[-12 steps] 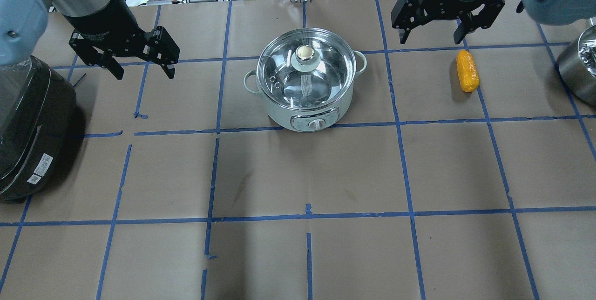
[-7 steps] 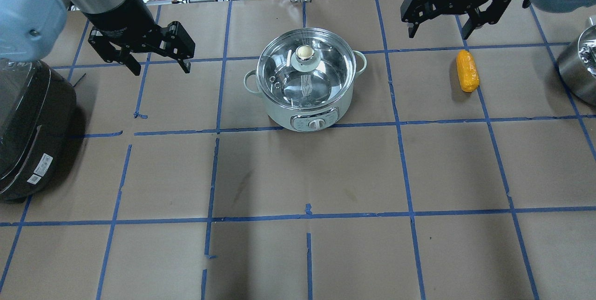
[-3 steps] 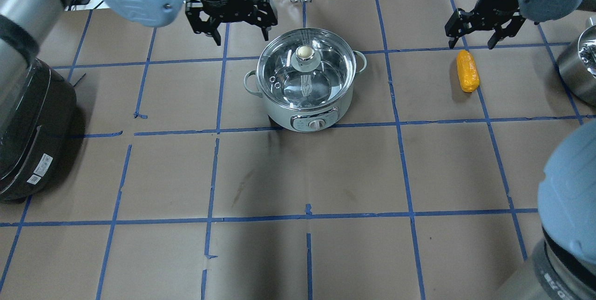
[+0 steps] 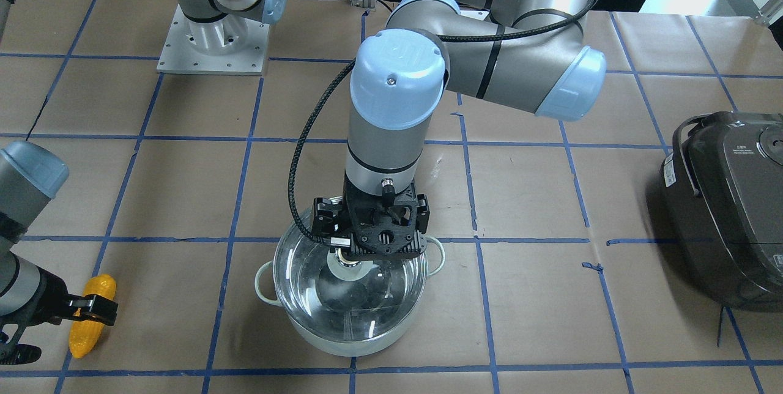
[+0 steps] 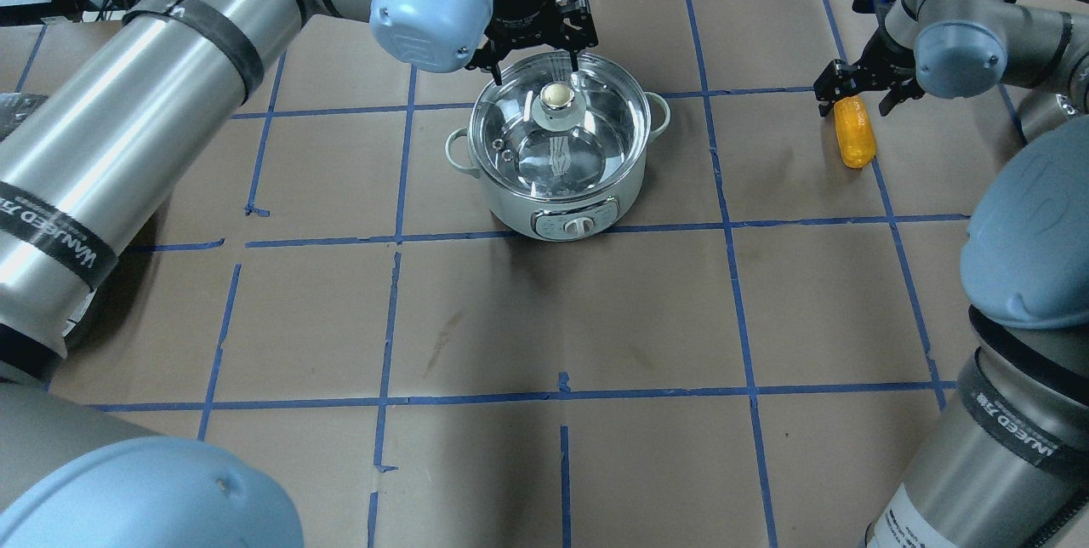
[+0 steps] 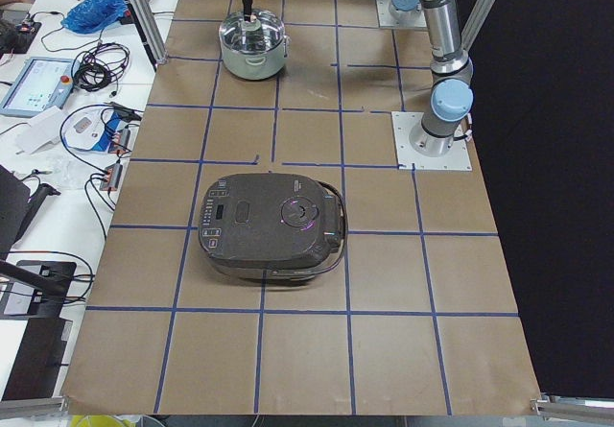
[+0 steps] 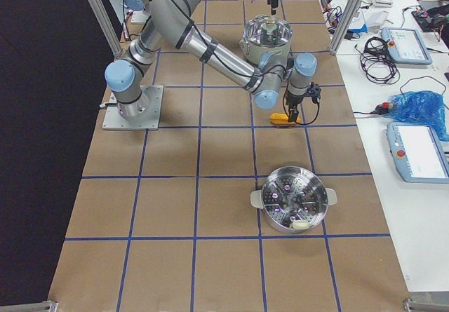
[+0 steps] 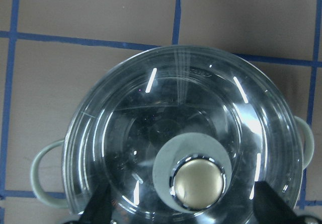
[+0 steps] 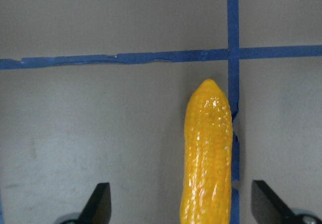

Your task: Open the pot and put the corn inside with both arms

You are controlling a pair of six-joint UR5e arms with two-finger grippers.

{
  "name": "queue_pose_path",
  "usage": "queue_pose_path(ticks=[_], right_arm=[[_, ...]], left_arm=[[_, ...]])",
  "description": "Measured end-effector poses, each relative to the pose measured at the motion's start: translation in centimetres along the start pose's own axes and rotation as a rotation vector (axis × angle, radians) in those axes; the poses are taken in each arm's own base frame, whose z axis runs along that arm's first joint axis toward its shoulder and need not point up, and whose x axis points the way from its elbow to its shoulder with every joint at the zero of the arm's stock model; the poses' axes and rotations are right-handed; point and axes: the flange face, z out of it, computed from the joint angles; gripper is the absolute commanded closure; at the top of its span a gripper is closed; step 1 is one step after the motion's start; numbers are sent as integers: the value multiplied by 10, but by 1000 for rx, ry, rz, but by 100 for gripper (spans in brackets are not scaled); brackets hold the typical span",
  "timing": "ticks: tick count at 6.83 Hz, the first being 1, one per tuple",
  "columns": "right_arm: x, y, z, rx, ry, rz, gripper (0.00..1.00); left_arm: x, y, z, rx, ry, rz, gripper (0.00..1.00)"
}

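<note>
The pot (image 5: pixel 509 206) stands at the middle back of the table with its glass lid (image 5: pixel 595 139) on. My left gripper (image 5: pixel 536 67) is open and hangs just above the lid knob (image 5: pixel 557 94). In the left wrist view the knob (image 8: pixel 197 183) lies between my two fingers (image 8: pixel 100 206). The corn (image 5: pixel 854 135) lies on the table to the pot's right. My right gripper (image 5: pixel 853 105) is open, low over the corn's far end. In the right wrist view the corn (image 9: pixel 209 158) sits between the fingers (image 9: pixel 99 204), nearer the right one.
A dark rice cooker (image 4: pixel 728 210) stands at the table's left end. A steel steamer pot (image 7: pixel 293 200) stands at the right end. Blue tape lines grid the brown table cover (image 5: pixel 561 318).
Both arms have swung in and come down. The left gripper moved right from open table to over the lid knob. The right gripper moved down onto the corn's far end. Pot and corn have not moved.
</note>
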Motion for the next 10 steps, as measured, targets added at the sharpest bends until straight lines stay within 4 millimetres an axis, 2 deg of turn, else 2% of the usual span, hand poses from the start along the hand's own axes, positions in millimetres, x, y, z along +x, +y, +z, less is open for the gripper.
queue_pose_path(ticks=[1,2,3,4,5,6,7,8,9,10], right_arm=[[5,4,12,-7,-4,5,81],[6,7,17,-17,-7,7,85],[6,8,16,-21,-7,7,85],[7,8,9,-19,-2,7,84],[2,6,-10,-5,3,5,84],[-20,7,-50,13,6,-5,83],[-58,15,-95,18,7,-27,83],[-101,26,-130,23,9,-54,83],[-148,38,-153,31,9,-77,82],[-200,49,-161,37,3,-96,82]], left_arm=[[7,-2,15,-6,18,-14,0],[11,-3,27,-10,29,-18,14],[13,-4,33,-11,33,-16,57],[13,-5,37,-9,35,-19,75],[13,-4,40,-12,35,-24,82],[13,-4,40,-11,35,-27,86],[13,-3,36,-9,37,-27,86],[13,-3,23,3,42,-26,86],[12,0,4,11,45,-24,86],[7,4,-27,11,43,-18,86]])
